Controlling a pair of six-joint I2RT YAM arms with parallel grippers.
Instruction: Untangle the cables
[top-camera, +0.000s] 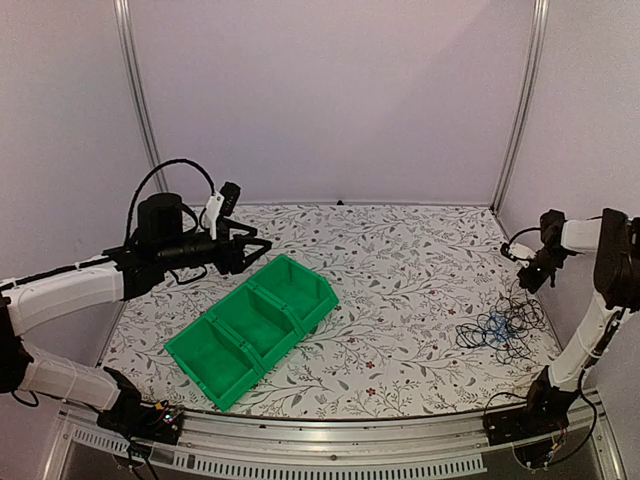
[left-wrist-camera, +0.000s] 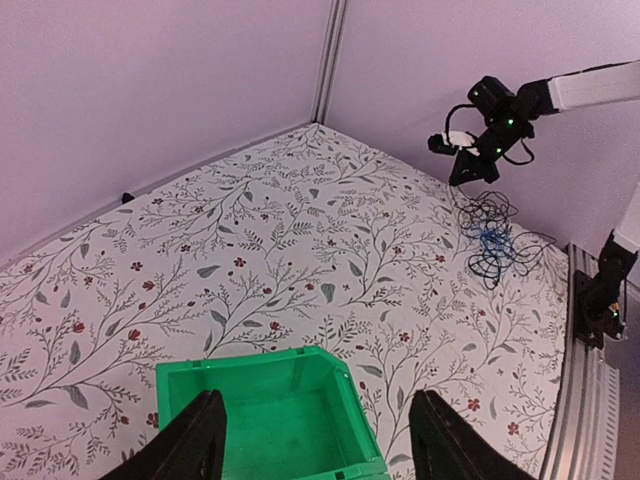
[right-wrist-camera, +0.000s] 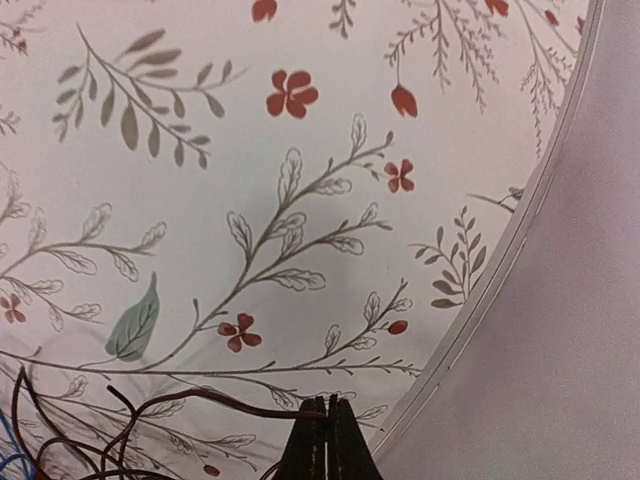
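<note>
Edges: cables (top-camera: 497, 335) heaped at right side of table (top-camera: 400, 260), close to right wall (top-camera: 600, 120) and front rail (top-camera: 350, 435). Wide bare floral surface lies to their left. Heap loose, no clear long axis; one strand rises toward back. Above and behind heap, right gripper (top-camera: 528, 277) pinched shut on that strand. Far left, left gripper (top-camera: 262, 250) wide open over green bin (top-camera: 250, 325).

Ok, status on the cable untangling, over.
Left gripper open, above the green bin. Right gripper shut on a black strand of the cables, above the pile. Bin apart from the tangle.
</note>
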